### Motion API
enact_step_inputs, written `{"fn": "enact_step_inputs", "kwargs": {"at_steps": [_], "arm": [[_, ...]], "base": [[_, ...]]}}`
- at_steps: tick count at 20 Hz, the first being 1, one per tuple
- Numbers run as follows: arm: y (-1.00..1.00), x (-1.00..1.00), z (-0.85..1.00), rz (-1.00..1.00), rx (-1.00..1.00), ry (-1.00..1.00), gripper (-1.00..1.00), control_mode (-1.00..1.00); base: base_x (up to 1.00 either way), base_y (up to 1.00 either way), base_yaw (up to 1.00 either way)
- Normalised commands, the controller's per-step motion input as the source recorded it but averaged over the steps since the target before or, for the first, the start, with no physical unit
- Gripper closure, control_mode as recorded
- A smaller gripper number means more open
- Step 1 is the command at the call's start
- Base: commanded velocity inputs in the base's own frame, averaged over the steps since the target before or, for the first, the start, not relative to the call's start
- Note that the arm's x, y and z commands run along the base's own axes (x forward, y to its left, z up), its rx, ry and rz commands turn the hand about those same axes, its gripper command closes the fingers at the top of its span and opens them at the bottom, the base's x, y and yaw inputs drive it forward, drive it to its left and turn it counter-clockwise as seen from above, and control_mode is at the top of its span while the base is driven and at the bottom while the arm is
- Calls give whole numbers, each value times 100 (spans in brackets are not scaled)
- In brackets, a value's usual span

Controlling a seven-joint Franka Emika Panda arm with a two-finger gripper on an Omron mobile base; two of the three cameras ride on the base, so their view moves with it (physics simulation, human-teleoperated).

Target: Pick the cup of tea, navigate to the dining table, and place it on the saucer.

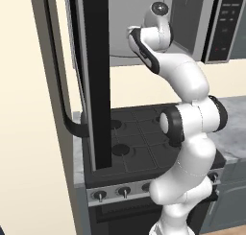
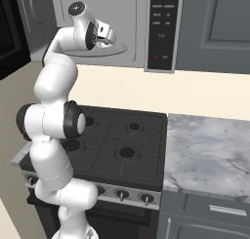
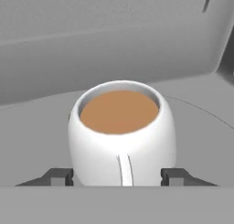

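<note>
In the hand view the cup of tea, white with brown tea inside, stands upright right in front of me on the grey floor of the microwave. My gripper straddles its lower body, one dark fingertip at each side, still open around the cup. In the right base view the hand reaches into the microwave cavity above the round turntable. The cup's handle faces me. The dining table and the saucer are out of view.
The microwave's open door hangs at the arm's left, with its control panel to the right. Below lie the black stove with its front knobs, and a grey marbled counter on the right.
</note>
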Motion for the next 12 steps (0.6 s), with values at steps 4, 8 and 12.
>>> {"fn": "enact_step_inputs", "kwargs": {"at_steps": [4,8,12], "arm": [[0,0,0,0,0,0,100,-100],[0,0,0,0,0,0,100,-100],[0,0,0,0,0,0,100,-100]], "base": [[0,0,0],[0,0,0],[0,0,0]]}}
